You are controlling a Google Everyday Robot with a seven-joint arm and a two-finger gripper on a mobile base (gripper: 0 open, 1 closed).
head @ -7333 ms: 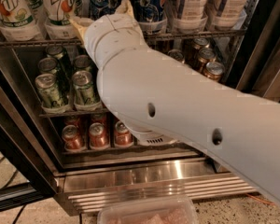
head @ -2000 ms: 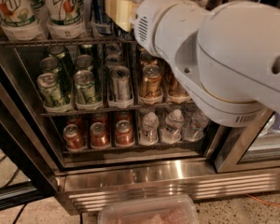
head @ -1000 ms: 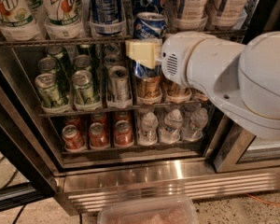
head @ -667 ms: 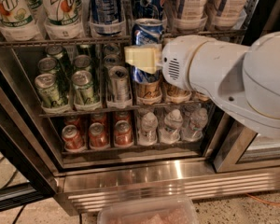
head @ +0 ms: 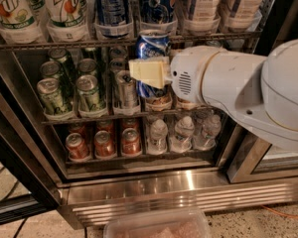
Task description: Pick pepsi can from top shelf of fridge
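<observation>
One gripper (head: 150,73): out in front of the fridge (head: 20,152), level with the middle rack, a cream finger (head: 145,71) laid across the pepsi can (head: 153,44). It's clamped on, the can is in its grasp!
Can position: upright and in the air, silver rim level with the front rail of the top shelf (head: 64,43), body hanging below that rail, ahead of the short cans.
Top row: 7up bottles (head: 63,6) on the left, a tall blue can (head: 109,4) and a second blue drink (head: 156,1) in clear holders, white bottles (head: 203,1) on the right.
Arm (head: 228,86): big, white, reaching in from the right and covering the right half of the middle rack.
Middle rack, left: green cans (head: 89,90), with a silver can (head: 125,88) just beside the held can.
Open room: free air left of the can and downward, in front of the racks.
Edges: dark frame slanting at lower left, ribbed steel base (head: 179,195) below, and a clear plastic tub (head: 159,227) near it on the floor.
</observation>
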